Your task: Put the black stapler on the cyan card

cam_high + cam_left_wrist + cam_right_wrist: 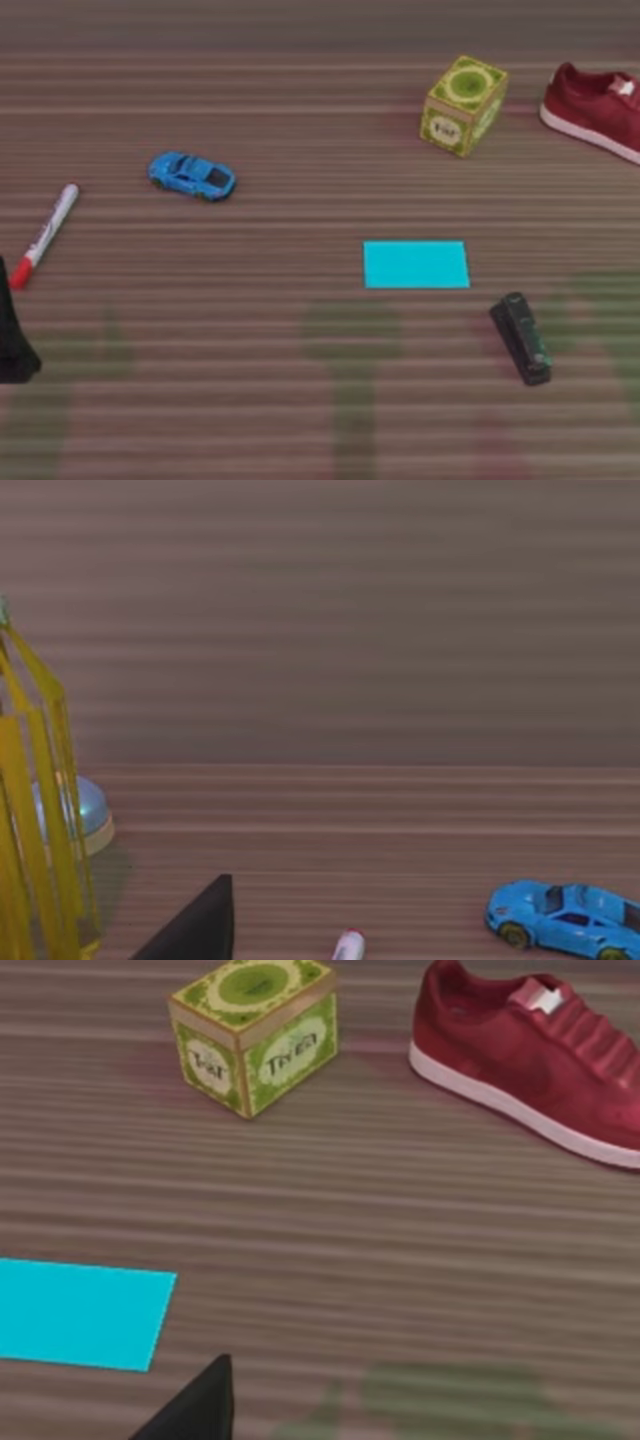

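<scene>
The black stapler lies flat on the table at the right, just below and to the right of the cyan card. Stapler and card are apart. The right wrist view shows the cyan card but not the stapler. My left gripper is parked at the table's left edge, far from both. Only a black part of my right gripper shows, in the right wrist view, near the card's corner; the right arm is outside the top view.
A blue toy car and a red-capped marker lie at the left. A green tea box and a red shoe stand at the back right. A yellow frame shows in the left wrist view.
</scene>
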You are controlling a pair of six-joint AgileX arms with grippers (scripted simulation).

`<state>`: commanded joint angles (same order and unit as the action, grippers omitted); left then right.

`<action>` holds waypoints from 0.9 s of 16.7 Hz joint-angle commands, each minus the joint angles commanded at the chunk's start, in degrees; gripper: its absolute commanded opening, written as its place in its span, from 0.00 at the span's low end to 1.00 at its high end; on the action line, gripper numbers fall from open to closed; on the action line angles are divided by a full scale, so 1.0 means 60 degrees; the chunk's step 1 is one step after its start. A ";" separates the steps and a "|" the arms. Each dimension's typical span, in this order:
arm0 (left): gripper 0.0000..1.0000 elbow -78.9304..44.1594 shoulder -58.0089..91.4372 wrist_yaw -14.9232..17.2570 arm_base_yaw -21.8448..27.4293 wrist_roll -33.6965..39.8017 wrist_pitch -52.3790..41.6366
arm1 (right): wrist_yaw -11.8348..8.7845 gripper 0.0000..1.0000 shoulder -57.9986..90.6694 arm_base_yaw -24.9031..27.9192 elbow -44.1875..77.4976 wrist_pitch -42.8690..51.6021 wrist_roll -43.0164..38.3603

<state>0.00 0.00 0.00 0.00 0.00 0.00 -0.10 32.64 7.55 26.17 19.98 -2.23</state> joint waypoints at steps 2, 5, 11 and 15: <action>1.00 0.0000 0.0000 0.0000 0.0000 0.0000 0.0000 | 0.0015 1.00 0.2056 0.0399 0.1338 0.1102 -0.0084; 1.00 0.0000 0.0000 0.0000 0.0000 0.0000 0.0000 | 0.0034 1.00 0.5205 0.1011 0.3325 0.2775 -0.0205; 1.00 0.0000 0.0000 0.0000 0.0000 0.0000 0.0000 | 0.0036 1.00 1.0089 0.2052 0.6781 0.5571 -0.0467; 1.00 0.0000 0.0000 0.0000 0.0000 0.0000 0.0000 | 0.0013 1.00 1.1922 0.2455 0.8284 0.6619 -0.0602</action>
<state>0.00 0.00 0.00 0.00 0.00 0.00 -0.02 104.17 22.28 75.88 59.70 -5.85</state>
